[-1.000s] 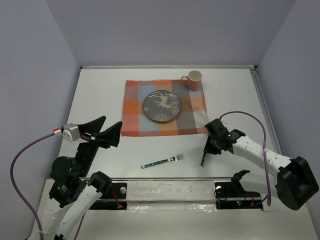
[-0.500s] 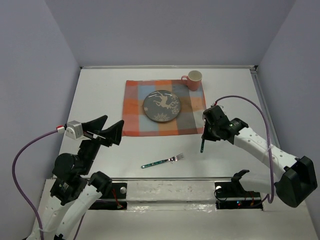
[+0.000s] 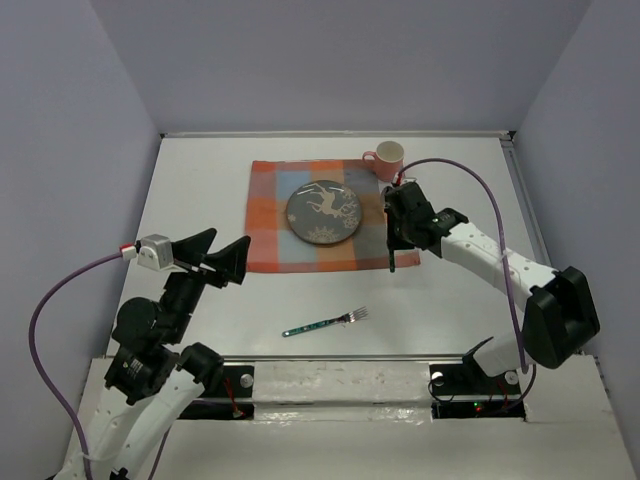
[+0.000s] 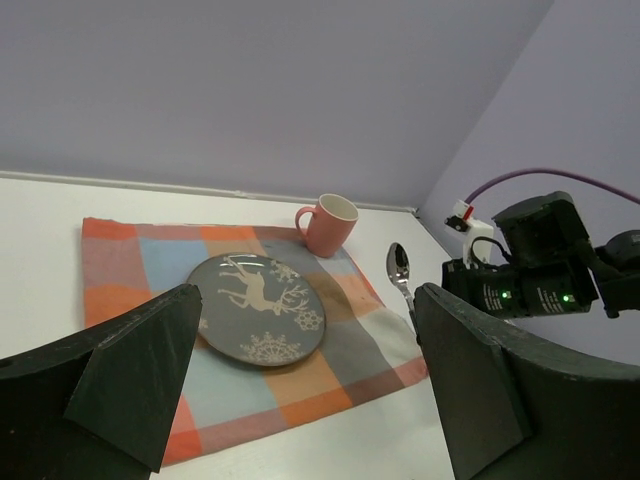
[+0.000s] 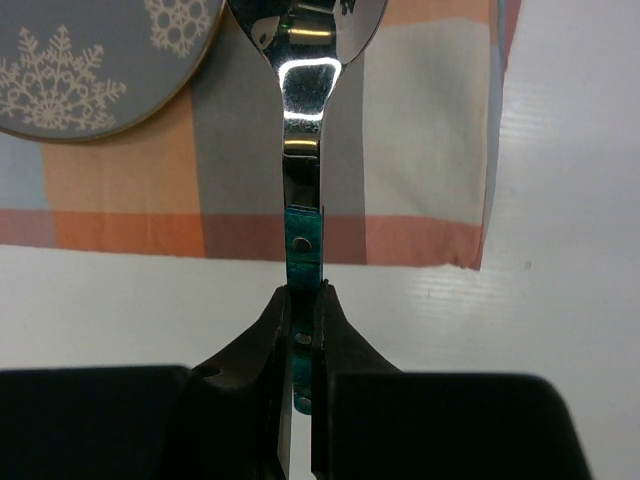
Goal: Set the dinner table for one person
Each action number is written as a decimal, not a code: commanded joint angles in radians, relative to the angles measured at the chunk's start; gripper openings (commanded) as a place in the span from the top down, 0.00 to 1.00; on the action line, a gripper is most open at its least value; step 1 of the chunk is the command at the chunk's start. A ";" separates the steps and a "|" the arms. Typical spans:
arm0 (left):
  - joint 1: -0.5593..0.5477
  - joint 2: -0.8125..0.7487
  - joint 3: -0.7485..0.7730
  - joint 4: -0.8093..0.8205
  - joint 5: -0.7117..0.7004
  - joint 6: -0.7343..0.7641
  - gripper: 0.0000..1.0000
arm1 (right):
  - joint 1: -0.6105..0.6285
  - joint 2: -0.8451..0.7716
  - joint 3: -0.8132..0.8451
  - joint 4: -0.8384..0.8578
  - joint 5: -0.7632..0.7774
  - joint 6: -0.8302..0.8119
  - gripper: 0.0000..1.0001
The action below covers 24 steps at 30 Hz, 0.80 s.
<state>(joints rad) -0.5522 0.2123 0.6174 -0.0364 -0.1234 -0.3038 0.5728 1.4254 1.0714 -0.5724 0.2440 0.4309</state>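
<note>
My right gripper (image 3: 392, 240) (image 5: 303, 300) is shut on the green handle of a spoon (image 5: 303, 150) (image 4: 398, 265). The spoon's steel bowl points away over the right strip of the plaid placemat (image 3: 270, 240) (image 5: 420, 120), just right of the grey reindeer plate (image 3: 323, 212) (image 4: 255, 320) (image 5: 90, 60). A pink mug (image 3: 387, 158) (image 4: 328, 222) stands at the placemat's far right corner. A green-handled fork (image 3: 325, 323) lies on the white dinner table (image 3: 200, 180) nearer the arms. My left gripper (image 3: 215, 258) (image 4: 308, 295) hovers wide open and holds nothing, to the left of the fork.
The table is walled by lilac panels at the back and both sides. A clear strip with the arm bases (image 3: 340, 385) runs along the near edge. A purple cable (image 3: 470, 190) arcs over the right arm.
The right arm has carried the spoon away from the near edge and leftward, up to the placemat's right side. The left gripper has shifted slightly right and stays open.
</note>
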 commanded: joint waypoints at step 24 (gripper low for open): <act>0.024 0.030 0.015 0.041 0.016 0.015 0.01 | -0.146 0.433 0.332 0.249 -0.170 -0.170 1.00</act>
<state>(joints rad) -0.5346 0.2256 0.6174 -0.0360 -0.1200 -0.3038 0.4320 1.8053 1.3109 -0.3878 0.0994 0.2825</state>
